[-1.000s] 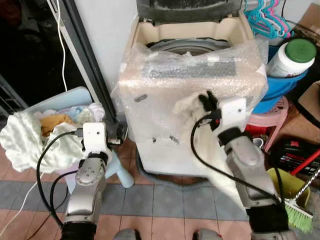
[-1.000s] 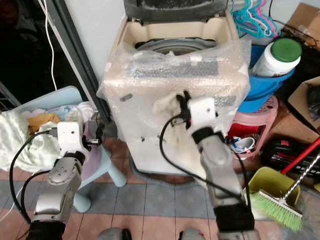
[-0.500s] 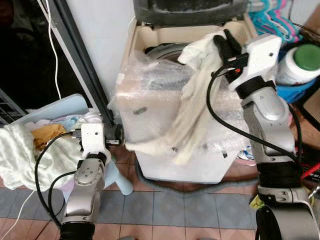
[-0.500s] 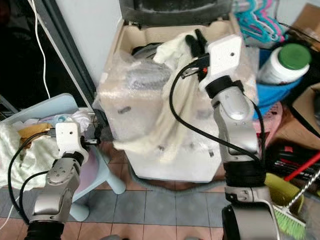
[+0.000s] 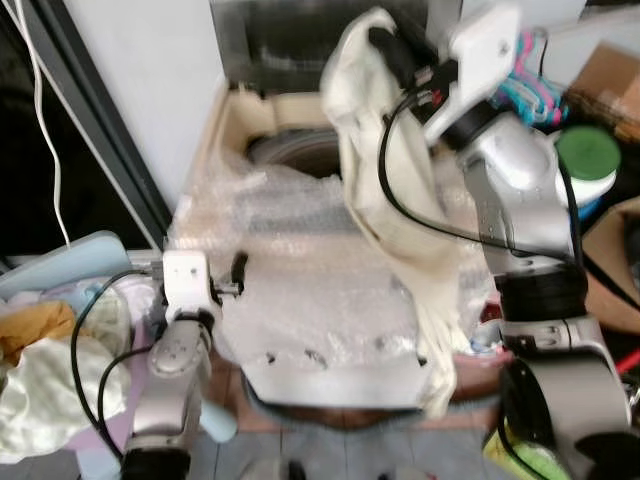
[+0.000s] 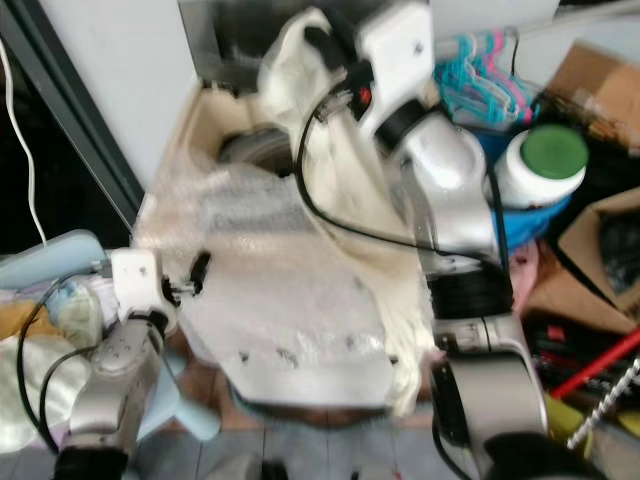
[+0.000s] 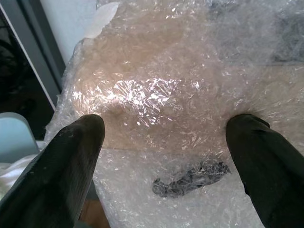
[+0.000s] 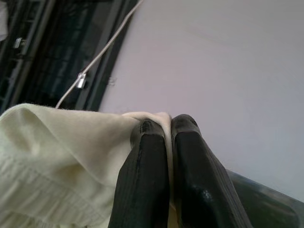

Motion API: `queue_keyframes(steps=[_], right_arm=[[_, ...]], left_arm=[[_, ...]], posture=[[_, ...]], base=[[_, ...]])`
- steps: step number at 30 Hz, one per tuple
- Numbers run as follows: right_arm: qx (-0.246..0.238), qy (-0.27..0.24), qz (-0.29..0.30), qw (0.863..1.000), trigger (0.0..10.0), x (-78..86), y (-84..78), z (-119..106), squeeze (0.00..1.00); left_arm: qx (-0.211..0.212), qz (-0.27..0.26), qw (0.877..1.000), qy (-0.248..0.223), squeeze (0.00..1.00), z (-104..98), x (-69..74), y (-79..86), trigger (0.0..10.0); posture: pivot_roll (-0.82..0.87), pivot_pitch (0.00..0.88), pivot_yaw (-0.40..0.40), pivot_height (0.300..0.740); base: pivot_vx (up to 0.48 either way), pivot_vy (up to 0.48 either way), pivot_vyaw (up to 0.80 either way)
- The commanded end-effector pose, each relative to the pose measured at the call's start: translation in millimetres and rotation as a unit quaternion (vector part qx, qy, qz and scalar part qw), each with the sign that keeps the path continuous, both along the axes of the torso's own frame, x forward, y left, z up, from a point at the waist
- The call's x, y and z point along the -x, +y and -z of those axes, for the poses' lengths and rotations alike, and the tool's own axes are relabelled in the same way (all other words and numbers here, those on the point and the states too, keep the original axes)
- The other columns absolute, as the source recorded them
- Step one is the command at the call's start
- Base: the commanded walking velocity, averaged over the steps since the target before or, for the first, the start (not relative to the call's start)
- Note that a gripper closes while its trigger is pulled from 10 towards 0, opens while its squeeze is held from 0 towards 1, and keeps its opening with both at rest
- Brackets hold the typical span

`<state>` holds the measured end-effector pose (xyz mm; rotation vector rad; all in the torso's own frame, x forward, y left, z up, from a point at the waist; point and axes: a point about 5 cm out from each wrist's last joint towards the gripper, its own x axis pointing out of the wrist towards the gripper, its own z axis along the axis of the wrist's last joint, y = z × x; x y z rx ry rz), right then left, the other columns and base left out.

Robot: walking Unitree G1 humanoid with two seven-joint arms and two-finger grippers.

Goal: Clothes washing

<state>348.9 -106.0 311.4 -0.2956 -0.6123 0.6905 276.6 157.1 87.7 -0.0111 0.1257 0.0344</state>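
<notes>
Left eye view: the right gripper, at top centre, is pinched on a cream, ribbed, limp garment. The cloth hangs from there in a long fold down the right of the frame, over the washer. The washer is a beige top-loader wrapped in crinkled bubble wrap, its round steel drum open at upper centre. At lower left the left gripper sits against the washer's left side. At the far left edge a pale blue chair holds crumpled clothes, white and mustard. A white jar with a green lid stands at the right.

Right eye view: the same scene; turquoise hangers lie at upper right, the jar rests in a blue tub.

Left wrist view: two rounded black fingers stand wide apart, holding nothing, over glossy bubble wrap on the beige panel.

Right wrist view: two black fingers are pressed together with a fold of cream knit between them, against a plain white wall.
</notes>
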Motion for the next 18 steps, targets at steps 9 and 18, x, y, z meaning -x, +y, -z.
queue_keyframes(steps=[9, 18], right_arm=[[-0.004, 0.002, -0.061, 0.998, 10.0, -7.4, 28.6, -26, 0.00], [0.017, 0.023, -0.047, 0.998, 10.0, 13.3, 18.3, 31, 0.00]], left_arm=[[0.003, -0.037, 0.999, -0.002, 0.00, -1, -4.4, 1.9, 10.0], [-0.014, -0.065, 0.998, -0.018, 0.00, -5, 2.4, 16.9, 10.0]], posture=[[-0.05, 0.016, 0.054, 0.740], [-0.05, 0.025, 0.084, 0.740]], base=[[0.000, 0.000, 0.00], [0.000, 0.000, 0.53]])
